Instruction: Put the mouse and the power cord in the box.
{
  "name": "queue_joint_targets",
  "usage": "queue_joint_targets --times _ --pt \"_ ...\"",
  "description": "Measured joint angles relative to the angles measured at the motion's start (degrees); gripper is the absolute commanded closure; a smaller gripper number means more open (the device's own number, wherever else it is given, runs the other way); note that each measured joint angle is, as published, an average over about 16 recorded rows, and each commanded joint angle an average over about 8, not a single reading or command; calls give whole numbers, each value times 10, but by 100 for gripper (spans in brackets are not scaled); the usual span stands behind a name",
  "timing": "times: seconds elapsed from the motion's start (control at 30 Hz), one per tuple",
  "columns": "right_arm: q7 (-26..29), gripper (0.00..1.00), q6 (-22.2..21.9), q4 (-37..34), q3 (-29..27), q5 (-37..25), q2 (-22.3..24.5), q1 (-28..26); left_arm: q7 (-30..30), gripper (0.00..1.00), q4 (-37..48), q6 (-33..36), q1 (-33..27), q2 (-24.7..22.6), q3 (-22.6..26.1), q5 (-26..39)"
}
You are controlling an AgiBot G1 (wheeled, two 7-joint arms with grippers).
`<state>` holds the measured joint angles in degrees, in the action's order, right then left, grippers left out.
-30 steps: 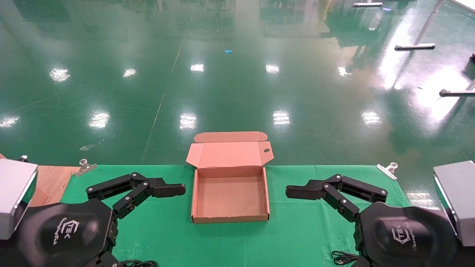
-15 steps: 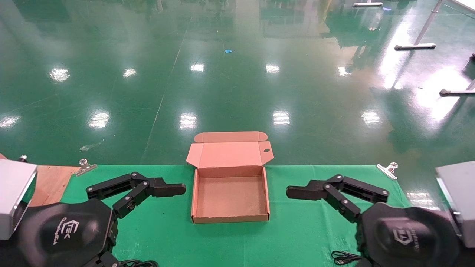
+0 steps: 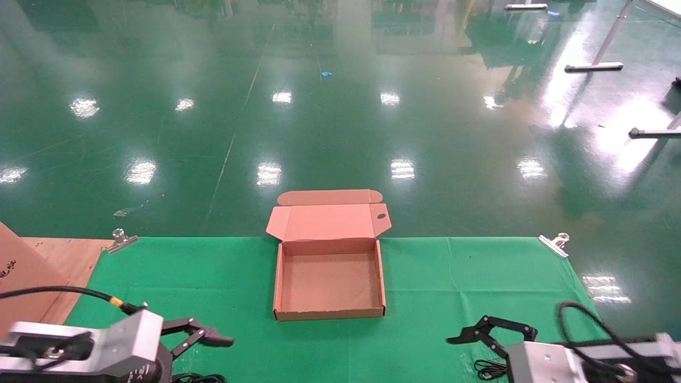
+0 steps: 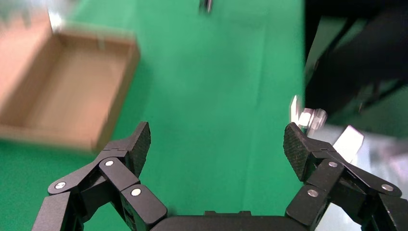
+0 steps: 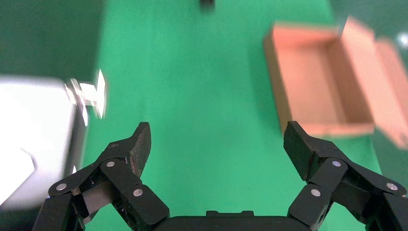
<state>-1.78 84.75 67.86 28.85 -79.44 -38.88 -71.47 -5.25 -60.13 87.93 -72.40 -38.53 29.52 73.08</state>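
Nothing packed yet: box (image 3: 330, 282) empty mid-table, lid open; both grippers (image 4: 216, 144) (image 5: 217, 143) near front edge, jaws spread, holding nothing.

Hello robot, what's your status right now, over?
Left gripper and right gripper open, holding nothing, near table edge. Box open, nothing inside. Nothing blocking it.

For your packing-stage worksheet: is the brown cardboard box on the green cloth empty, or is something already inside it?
Empty. The shallow brown corrugated cardboard box has its lid folded back, and the head view shows only its bare floor.
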Motion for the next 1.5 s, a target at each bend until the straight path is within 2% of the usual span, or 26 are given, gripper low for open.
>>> queue_joint_targets --times 0.3,0.5,0.77,1.03,1.07,1.1,1.3,1.33,1.37,1.5 --pt "-62 0 -19 -87 87 -209 -78 -83 42 0 91 -36 -72 -59 78 185" --pt "-105 0 -50 -180 131 -306 -137 -126 68 0 154 -72 -110 -109 123 289" --pt "-169 0 -109 -325 161 -367 -202 -156 98 0 234 -113 -134 -169 164 371" --pt "-234 0 -162 -451 165 -377 -241 -173 121 0 295 -141 -141 -200 179 398" --pt "-241 4 -167 -464 165 -376 -244 -175 124 4 301 -143 -142 -202 179 398" --pt "-249 12 -171 -477 164 -375 -247 -177 127 14 307 -145 -143 -204 179 399" --pt "-287 87 -192 -539 160 -369 -261 -189 146 89 334 -146 -147 -209 177 393" --pt "-292 96 -194 -547 159 -368 -262 -191 149 98 338 -145 -147 -210 176 392" --pt "-297 100 -196 -555 158 -367 -264 -192 153 100 341 -143 -148 -210 176 390" --pt "-314 100 -202 -581 156 -363 -270 -199 165 100 354 -139 -149 -212 174 384"
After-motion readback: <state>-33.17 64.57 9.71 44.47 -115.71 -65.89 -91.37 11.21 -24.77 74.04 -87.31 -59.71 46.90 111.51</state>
